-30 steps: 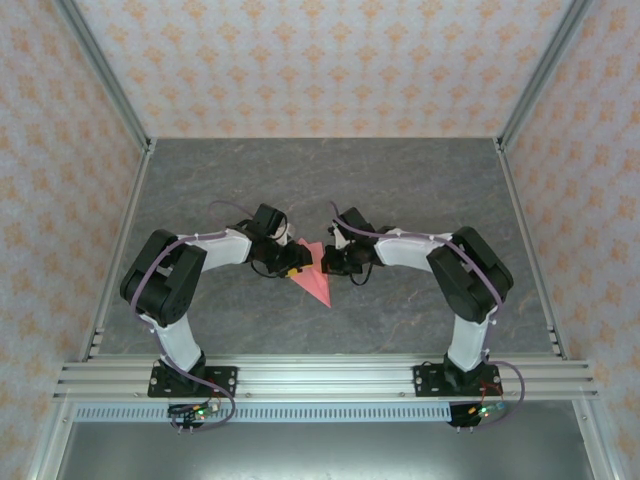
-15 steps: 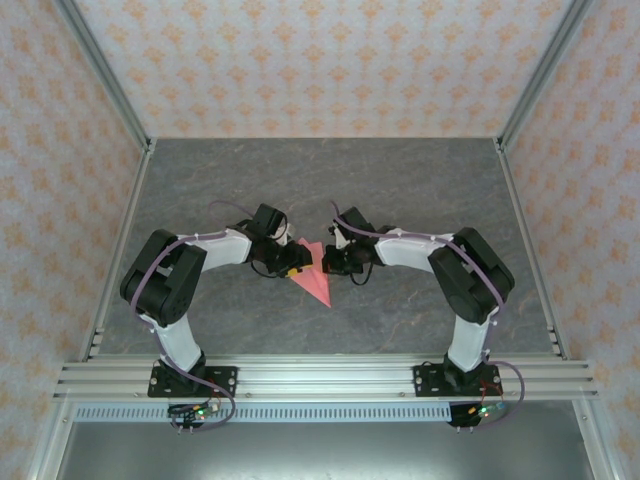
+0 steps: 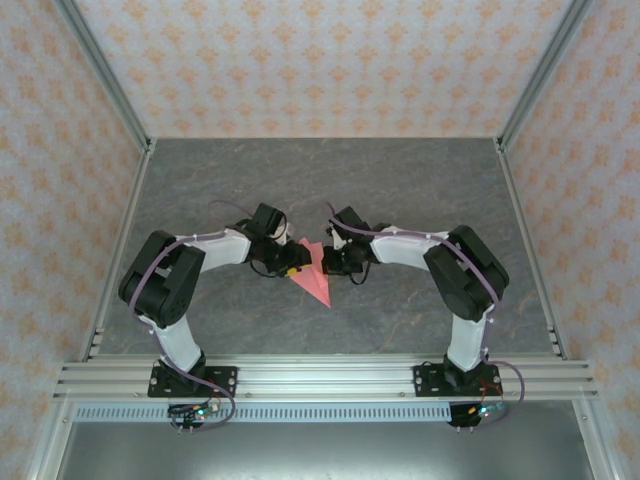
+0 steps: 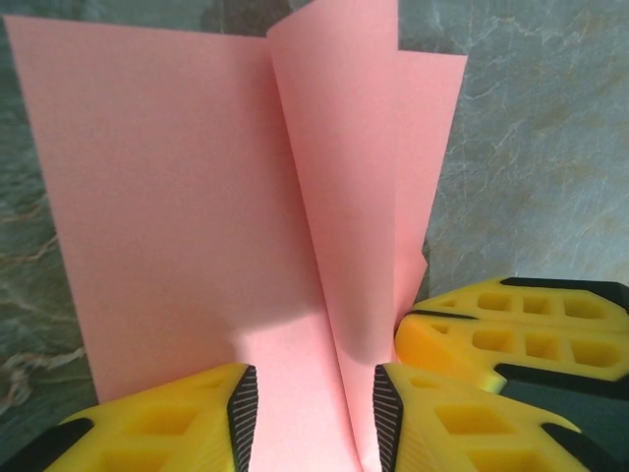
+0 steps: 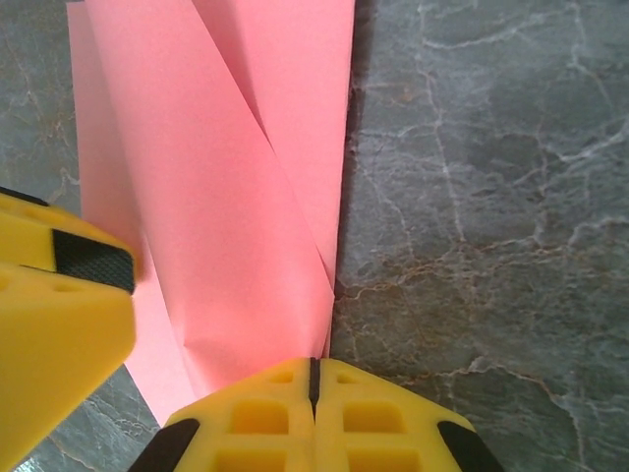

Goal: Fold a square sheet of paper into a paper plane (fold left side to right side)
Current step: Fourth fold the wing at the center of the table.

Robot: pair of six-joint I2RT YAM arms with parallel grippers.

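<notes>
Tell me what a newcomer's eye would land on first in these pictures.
The salmon-pink paper, a pointed shape in the middle of the grey marbled table, stands out first, with the left gripper and right gripper set against it from either side. Close up, part of the sheet curls upright between the left jaws, which stand apart; the right jaws are shut at the paper's edge.

**Grey marbled table, one pink sheet on it**

We see a grey, marble-veined table [image 3: 400,190]. On it lies the square sheet of paper [image 3: 315,280], part-folded to a point. It sits between the left gripper [image 3: 291,269] and the right gripper [image 3: 329,264], with one flap standing up beside the left one.
</notes>
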